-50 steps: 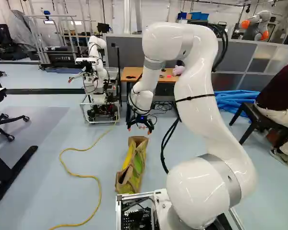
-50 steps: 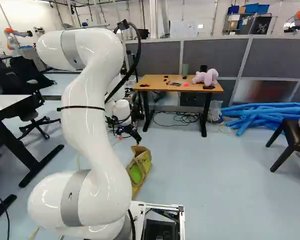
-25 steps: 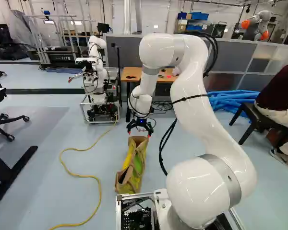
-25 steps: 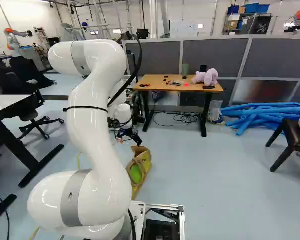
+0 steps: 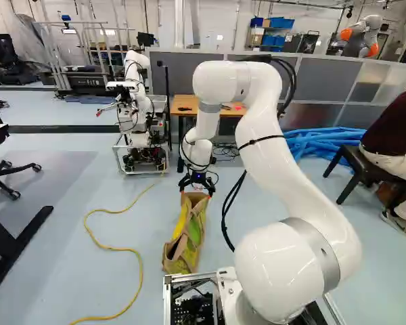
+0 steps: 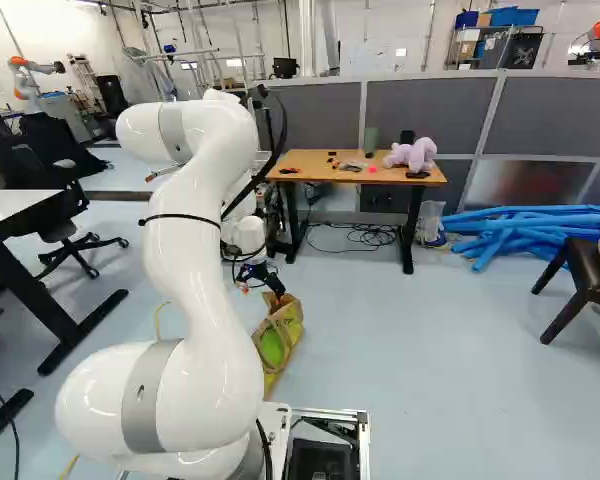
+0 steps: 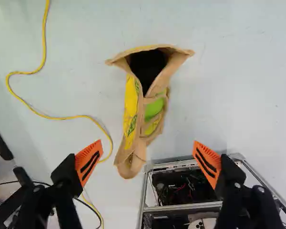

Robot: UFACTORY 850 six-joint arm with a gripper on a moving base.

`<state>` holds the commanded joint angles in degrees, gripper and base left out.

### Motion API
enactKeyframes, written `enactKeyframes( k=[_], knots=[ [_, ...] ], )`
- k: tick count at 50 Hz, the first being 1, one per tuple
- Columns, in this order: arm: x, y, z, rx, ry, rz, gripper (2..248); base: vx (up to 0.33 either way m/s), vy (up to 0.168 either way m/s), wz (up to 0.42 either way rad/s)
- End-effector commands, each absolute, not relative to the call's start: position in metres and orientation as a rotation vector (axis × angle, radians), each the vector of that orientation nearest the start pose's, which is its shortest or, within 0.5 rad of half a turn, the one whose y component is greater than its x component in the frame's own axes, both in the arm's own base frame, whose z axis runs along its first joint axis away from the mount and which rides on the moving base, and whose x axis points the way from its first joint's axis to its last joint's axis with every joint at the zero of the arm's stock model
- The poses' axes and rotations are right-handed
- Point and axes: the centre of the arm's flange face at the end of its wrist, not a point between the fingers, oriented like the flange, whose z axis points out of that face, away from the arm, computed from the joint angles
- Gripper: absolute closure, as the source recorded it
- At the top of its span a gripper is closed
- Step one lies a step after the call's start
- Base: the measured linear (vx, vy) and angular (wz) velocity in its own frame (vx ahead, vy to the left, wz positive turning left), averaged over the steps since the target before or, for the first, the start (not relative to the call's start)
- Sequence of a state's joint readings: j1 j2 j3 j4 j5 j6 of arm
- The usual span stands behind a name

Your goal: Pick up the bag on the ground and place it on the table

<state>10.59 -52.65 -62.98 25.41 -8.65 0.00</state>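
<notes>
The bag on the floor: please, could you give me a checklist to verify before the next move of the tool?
1. Tool open: ok, its fingers stand wide apart.
2. Bag on the floor, mouth open: ok.
3. Bag's mouth between the fingers: not ok, it lies ahead of them.
4. Yellow cable clear of the bag: ok, floor shows between them.
5. Tool low enough to grip: cannot tell.
6. Enough room on the table: cannot tell; a plush toy and small items are there.
</notes>
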Motion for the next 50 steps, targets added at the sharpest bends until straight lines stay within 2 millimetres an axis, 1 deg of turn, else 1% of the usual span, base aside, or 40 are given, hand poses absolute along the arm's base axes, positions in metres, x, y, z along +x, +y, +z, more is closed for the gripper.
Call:
enactKeyframes(
  k=[17, 50],
  knots=[
    [0.532, 0.105, 0.093, -3.029, 0.523, 0.003, 3, 0.000, 0.000, 0.000],
    [0.539, 0.107, 0.042, -3.038, 0.537, 0.055, 3, 0.000, 0.000, 0.000]
  ],
)
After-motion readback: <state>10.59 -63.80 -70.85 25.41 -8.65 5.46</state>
